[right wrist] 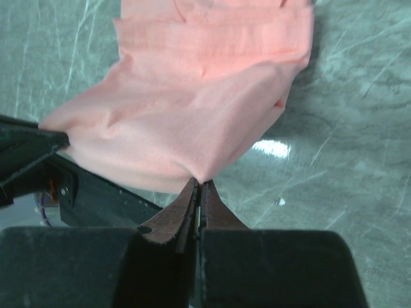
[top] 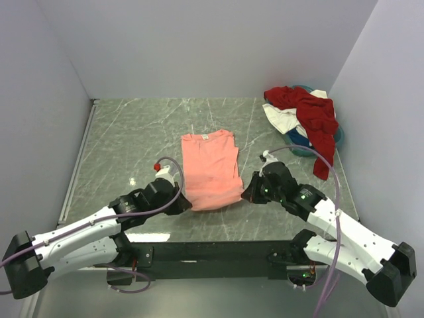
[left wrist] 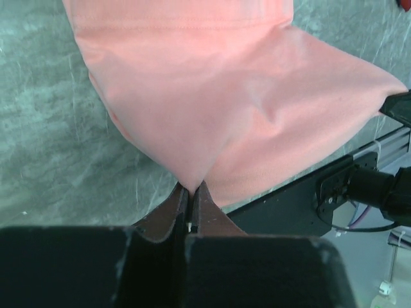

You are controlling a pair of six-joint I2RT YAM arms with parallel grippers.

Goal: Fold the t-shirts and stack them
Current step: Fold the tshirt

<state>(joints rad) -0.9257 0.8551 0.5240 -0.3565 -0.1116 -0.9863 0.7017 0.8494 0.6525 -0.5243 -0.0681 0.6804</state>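
No writing can be read. The white neck tag (top: 205,136) on the salmon-pink cotton t-shirt (top: 211,171) is too small to make out.

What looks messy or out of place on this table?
Only the far right corner: the red shirt and white shirt lie crumpled in the teal basket, unfolded. The pink shirt lies neatly mid-table, its near corners pinched by the left gripper and right gripper.
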